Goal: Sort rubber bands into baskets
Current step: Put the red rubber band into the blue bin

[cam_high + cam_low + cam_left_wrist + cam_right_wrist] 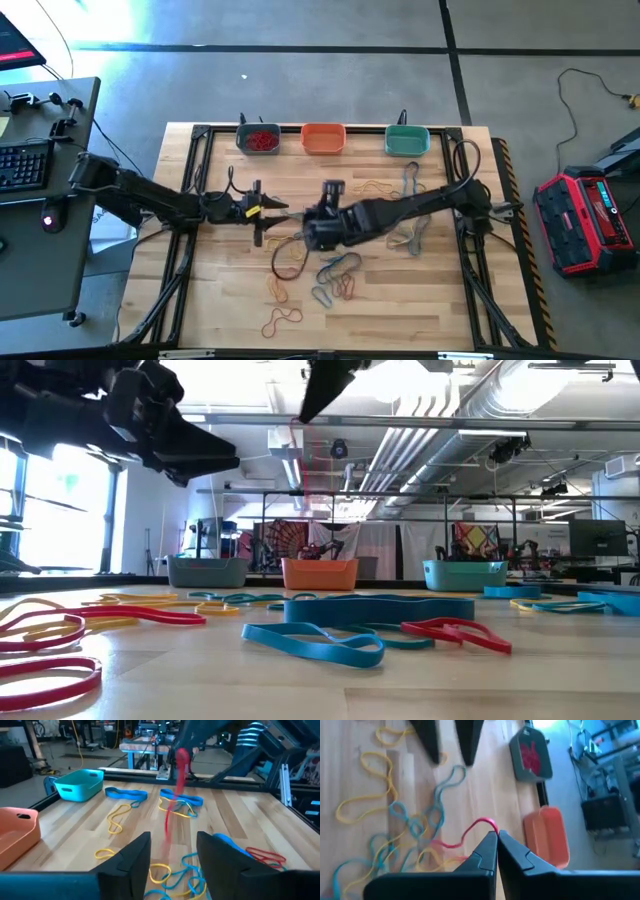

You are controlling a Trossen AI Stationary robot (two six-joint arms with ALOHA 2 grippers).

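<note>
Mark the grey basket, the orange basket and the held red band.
grey basket [244,141]: high view, left rim.
orange basket [323,150]: high view, near rim.
red band [180,760]: left wrist view, top of the loop hanging from the right arm's fingers.

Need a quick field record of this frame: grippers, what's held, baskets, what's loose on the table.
right gripper: shut on a red rubber band, lifted over mid-table
red rubber band: hangs down from the fingertips
left gripper: open, empty, facing the hanging band
grey-blue basket: back row, holds red bands
orange basket: back row, looks empty
teal basket: back row, contents cannot be told
loose bands: red, yellow and blue, scattered on the wooden table
</note>
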